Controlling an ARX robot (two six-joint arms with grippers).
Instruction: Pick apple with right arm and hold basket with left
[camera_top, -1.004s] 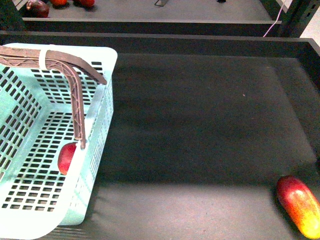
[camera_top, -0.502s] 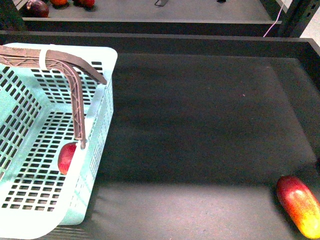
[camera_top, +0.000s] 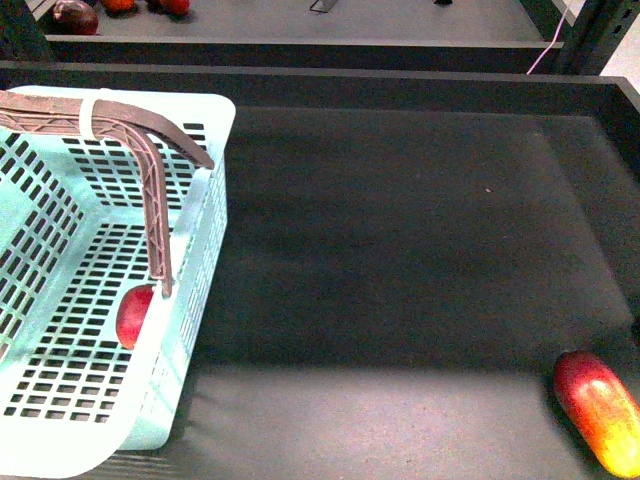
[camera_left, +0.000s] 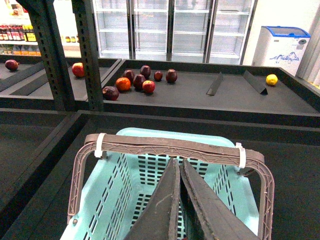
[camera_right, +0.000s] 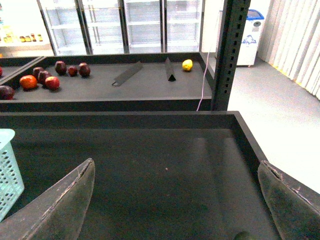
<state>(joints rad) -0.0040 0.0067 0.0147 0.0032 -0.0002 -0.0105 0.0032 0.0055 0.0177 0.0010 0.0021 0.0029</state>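
The teal slotted basket (camera_top: 60, 340) stands at the left of the dark tray, its brown handles (camera_top: 140, 130) raised. A red apple (camera_top: 133, 315) lies on the basket floor by the near right wall, partly hidden by the rim. In the left wrist view my left gripper (camera_left: 176, 162) is shut and empty, its tips just short of the handles (camera_left: 170, 147) and above the basket (camera_left: 125, 195). My right gripper (camera_right: 176, 165) is open and empty over bare tray floor, with the basket's corner (camera_right: 7, 165) at the edge. Neither gripper shows in the front view.
An elongated red-and-yellow fruit (camera_top: 600, 412) lies at the tray's near right corner. The tray's raised dark rim (camera_top: 400, 85) runs along the back. Behind it, a shelf holds several fruits (camera_left: 135, 82) and a yellow one (camera_right: 187, 64). A dark upright post (camera_right: 232, 55) stands at the back right.
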